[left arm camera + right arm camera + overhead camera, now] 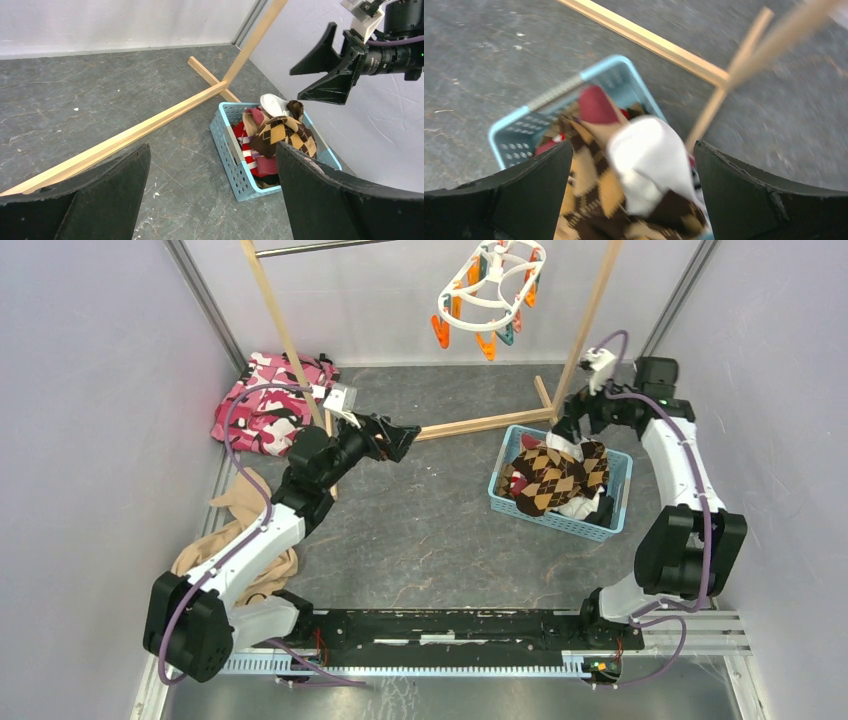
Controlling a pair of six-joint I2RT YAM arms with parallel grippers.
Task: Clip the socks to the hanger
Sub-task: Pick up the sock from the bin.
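Grey tabletop (pixel 420 530), blue basket (pixel 556 521) of socks (pixel 550 478)

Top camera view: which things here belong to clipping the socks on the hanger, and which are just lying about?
Part of the job: socks, the blue basket holding them, white hanger with its clothespins, wooden rack.

Just lying about: pink camouflage cloth, tan garment.

A: What is the worktop (pixel 430 530) like?
B: Dark grey, like stone.
A: What lies on it?
B: A blue basket (pixel 552 516) on the right, a wooden bar (pixel 480 425) across the back, and a pink cloth (pixel 262 405) and a tan cloth (pixel 238 502) on the left.
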